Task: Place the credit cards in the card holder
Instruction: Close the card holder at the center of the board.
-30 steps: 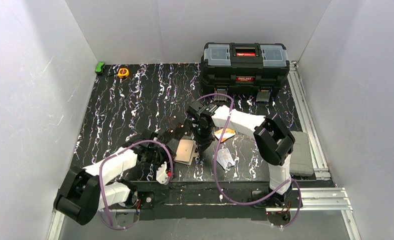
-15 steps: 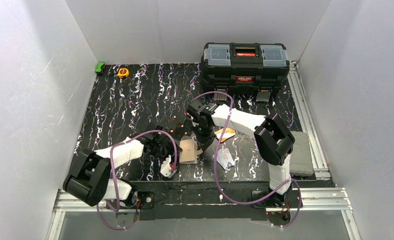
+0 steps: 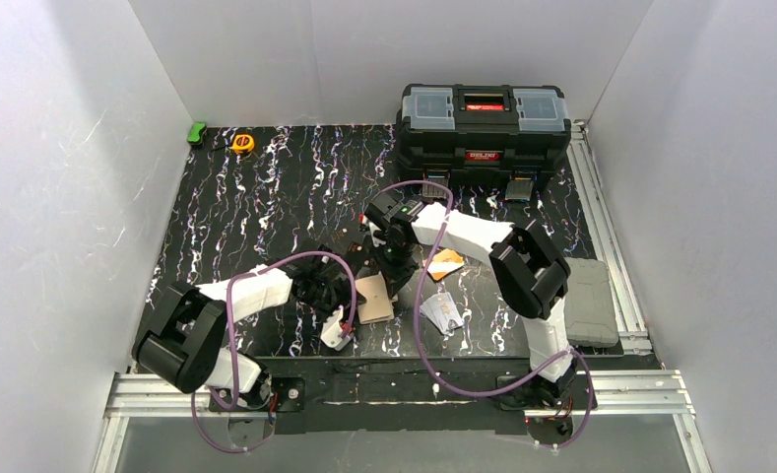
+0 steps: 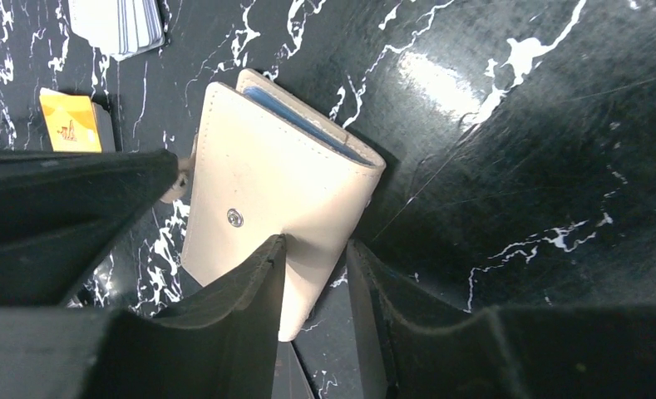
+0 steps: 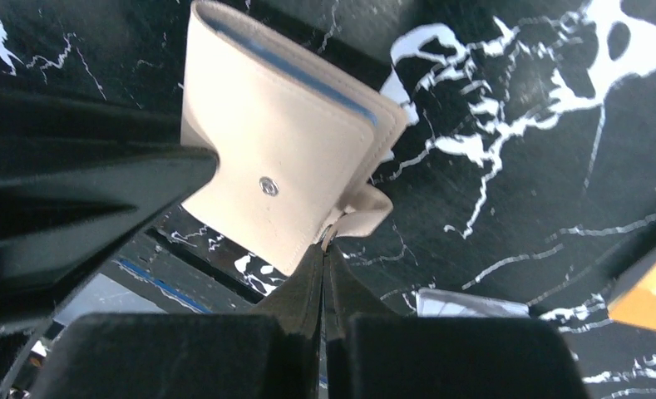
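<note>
Beige holder (image 3: pixel 374 298) toward 6 o'clock on the counter (image 3: pixel 226 217), blue card (image 4: pixel 303 125) inside. Left fingers (image 4: pixel 249 299) grasp its edge; right fingers (image 5: pixel 308 283) clenched at its tab (image 5: pixel 366 214). Likely light, pliable: grip the thick folded edge.

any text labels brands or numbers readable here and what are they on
Nothing reads clearly.
toolbox: red label with white lettering, too blurred to read.
orange-yellow card: small dark mark, illegible.
silver-white card: printed marks, too small to read.
card holder: no text, only a snap stud.
</note>
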`<move>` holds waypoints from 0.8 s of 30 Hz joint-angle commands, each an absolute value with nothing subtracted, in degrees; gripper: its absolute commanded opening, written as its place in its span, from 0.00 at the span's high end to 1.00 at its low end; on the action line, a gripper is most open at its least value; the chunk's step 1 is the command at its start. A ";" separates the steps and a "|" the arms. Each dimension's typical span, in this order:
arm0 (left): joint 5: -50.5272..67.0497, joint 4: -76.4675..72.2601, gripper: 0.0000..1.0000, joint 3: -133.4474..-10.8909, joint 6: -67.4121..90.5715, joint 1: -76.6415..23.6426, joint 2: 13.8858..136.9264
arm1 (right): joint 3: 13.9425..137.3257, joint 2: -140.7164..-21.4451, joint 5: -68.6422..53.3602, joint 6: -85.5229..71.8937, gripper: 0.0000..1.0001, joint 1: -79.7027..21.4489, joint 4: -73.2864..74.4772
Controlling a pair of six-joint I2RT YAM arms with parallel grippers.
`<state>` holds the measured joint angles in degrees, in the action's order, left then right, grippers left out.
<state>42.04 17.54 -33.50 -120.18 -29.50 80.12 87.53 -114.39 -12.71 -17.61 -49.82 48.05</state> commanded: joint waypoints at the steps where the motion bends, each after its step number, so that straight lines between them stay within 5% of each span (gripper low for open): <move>1: 43.33 25.97 0.69 -32.89 -140.07 -30.01 80.76 | 91.41 -117.14 -16.02 -16.61 0.99 -49.16 45.76; 24: 42.73 28.20 0.74 -31.11 -139.93 -30.85 80.20 | 90.53 -115.46 -24.00 -13.22 0.99 -48.25 44.67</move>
<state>43.77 21.69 -33.28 -120.46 -30.24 79.81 89.93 -118.83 -19.99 -16.34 -48.23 44.86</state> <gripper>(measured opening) 0.267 0.023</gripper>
